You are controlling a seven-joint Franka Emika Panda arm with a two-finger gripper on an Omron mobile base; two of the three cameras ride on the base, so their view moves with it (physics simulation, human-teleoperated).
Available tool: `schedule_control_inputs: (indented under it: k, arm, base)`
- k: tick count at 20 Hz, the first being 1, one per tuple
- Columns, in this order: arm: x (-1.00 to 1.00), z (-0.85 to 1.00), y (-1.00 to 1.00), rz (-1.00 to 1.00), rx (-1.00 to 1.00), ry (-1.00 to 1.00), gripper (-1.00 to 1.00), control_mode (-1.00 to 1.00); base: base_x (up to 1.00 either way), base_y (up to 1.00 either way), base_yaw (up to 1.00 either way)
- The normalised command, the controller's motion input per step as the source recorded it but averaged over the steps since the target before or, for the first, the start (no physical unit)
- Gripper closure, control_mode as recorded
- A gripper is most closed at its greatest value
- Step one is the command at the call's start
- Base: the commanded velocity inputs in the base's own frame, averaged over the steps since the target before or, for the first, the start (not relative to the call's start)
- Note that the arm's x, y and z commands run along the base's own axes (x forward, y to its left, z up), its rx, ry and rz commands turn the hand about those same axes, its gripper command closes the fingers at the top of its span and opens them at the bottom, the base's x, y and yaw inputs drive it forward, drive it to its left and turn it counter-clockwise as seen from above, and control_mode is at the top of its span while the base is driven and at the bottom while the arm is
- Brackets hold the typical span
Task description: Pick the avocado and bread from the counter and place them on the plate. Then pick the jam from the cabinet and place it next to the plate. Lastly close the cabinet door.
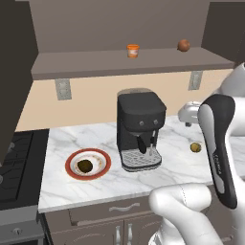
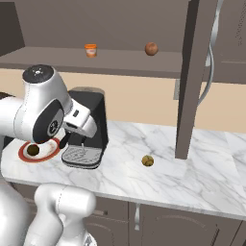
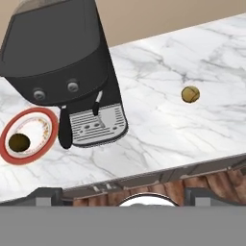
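The avocado (image 1: 85, 166) (image 3: 19, 142) lies on the red-rimmed plate (image 1: 102, 172) (image 3: 42, 144) at the left of the white marble counter (image 1: 172, 167). Right of the coffee machine, the bread (image 1: 195, 147) (image 2: 147, 161) (image 3: 190, 94) rests bare on the counter. The orange jam (image 1: 133, 50) (image 2: 91, 50) stands on the shelf of the open cabinet (image 1: 119, 64). My gripper (image 3: 125, 194) hangs high above the counter's front edge, looking down at it. It is open, its fingertips wide apart and nothing between them.
A black coffee machine (image 1: 139, 129) (image 3: 62, 62) stands between plate and bread. A reddish-brown ball (image 1: 183, 45) sits on the shelf right of the jam. The cabinet door (image 2: 194, 77) juts out over the counter to the right of the bread. A stove (image 1: 16, 162) is at the far left.
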Motion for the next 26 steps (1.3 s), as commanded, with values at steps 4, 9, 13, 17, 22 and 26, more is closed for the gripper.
schedule_control_inputs:
  k: [4, 9, 13, 17, 22, 26]
  arm:
    - [0.00, 0.00, -0.30, 0.02, 0.00, 0.00, -1.00, -1.00]
    - [0.00, -0.03, -0.30, 0.05, 0.00, 0.00, -1.00, -1.00]
    - [0.00, -0.08, -0.29, 0.06, -0.02, 0.00, -1.00, -1.00]
    - [0.00, -0.12, -0.29, 0.07, -0.02, 0.00, -1.00, -1.00]
    - [0.03, -0.16, -0.26, 0.07, -0.03, 0.00, -1.00, -1.00]
    - [0.08, -0.18, -0.19, 0.07, -0.03, 0.00, -1.00, -1.00]
  base:
    - [0.00, 0.00, 0.00]
    - [0.00, 0.00, 0.00]
    - [0.00, 0.00, 0.00]
    - [0.00, 0.00, 0.00]
    - [0.00, 0.00, 0.00]
    - [0.00, 0.00, 0.00]
